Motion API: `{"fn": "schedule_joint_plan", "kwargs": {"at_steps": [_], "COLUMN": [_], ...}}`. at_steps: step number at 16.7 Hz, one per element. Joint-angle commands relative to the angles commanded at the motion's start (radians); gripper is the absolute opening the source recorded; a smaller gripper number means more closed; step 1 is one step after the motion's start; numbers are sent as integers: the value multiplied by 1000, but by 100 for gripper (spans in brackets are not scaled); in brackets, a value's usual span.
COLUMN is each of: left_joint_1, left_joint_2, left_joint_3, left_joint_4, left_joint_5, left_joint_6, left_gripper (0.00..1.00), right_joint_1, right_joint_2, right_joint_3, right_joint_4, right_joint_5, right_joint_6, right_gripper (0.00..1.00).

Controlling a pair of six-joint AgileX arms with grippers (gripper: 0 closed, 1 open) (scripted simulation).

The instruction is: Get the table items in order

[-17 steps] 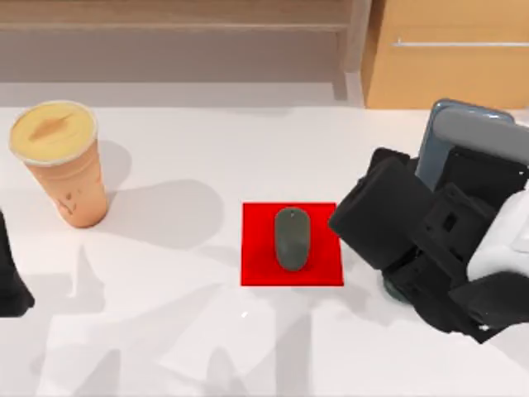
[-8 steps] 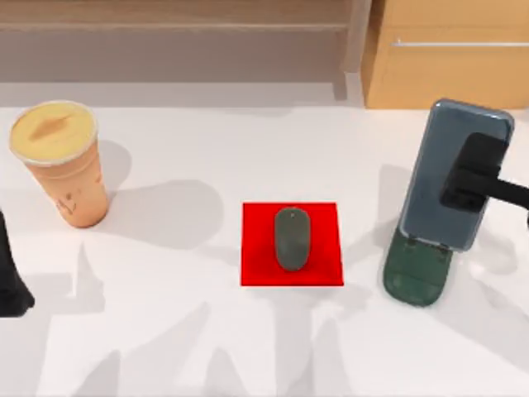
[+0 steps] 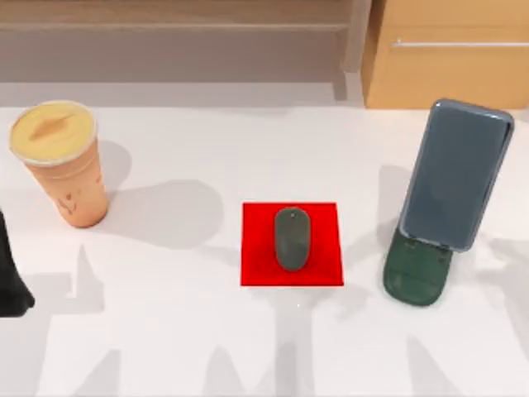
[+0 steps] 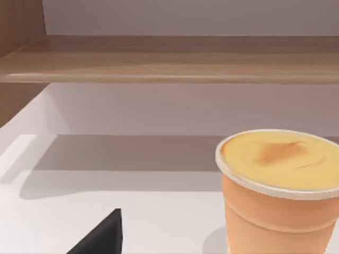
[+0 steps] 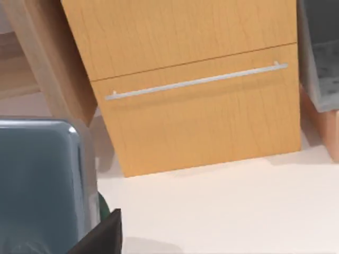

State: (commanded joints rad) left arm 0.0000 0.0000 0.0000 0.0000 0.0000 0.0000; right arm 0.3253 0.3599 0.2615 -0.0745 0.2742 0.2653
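The orange cup [image 3: 59, 165] with a yellow lid stands upright at the table's [image 3: 165, 331] left. The dark grey mouse [image 3: 292, 238] lies on the red square [image 3: 258, 269] at the middle. On the right, the grey-blue phone [image 3: 456, 174] leans upright in the dark green stand [image 3: 417, 279]. My left arm [image 3: 10, 285] is parked at the left edge, below the cup. A dark part of my left gripper [image 4: 100, 239] shows in the left wrist view, apart from the cup [image 4: 280, 201]. In the right wrist view a dark part of my right gripper [image 5: 103, 236] sits beside the phone [image 5: 39, 185], not touching it.
A light wooden cabinet [image 3: 450, 70] with a metal handle [image 5: 196, 81] stands behind the phone at the back right. A low wooden shelf [image 3: 173, 25] runs along the back. Bare tabletop lies along the front and between the cup and the red square.
My right arm has drawn back to the right, out of the top view. The phone it covered now stands free, leaning in the green stand. Cup, mouse and left arm have not moved.
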Motion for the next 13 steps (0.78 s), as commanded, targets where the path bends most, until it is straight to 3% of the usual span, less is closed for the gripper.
{"fn": "schedule_joint_plan", "kwargs": {"at_steps": [6, 13], "left_joint_1": [0, 0], "left_joint_2": [0, 0], "left_joint_3": [0, 0], "left_joint_4": [0, 0], "left_joint_5": [0, 0], "left_joint_6": [0, 0], "left_gripper": [100, 100], "right_joint_1": [-283, -325], "right_joint_2": [-316, -360], "right_joint_3": [-228, -262], "right_joint_4": [73, 75], "right_joint_5": [-239, -274], "right_joint_6": [-232, -265], "right_gripper": [100, 100]}}
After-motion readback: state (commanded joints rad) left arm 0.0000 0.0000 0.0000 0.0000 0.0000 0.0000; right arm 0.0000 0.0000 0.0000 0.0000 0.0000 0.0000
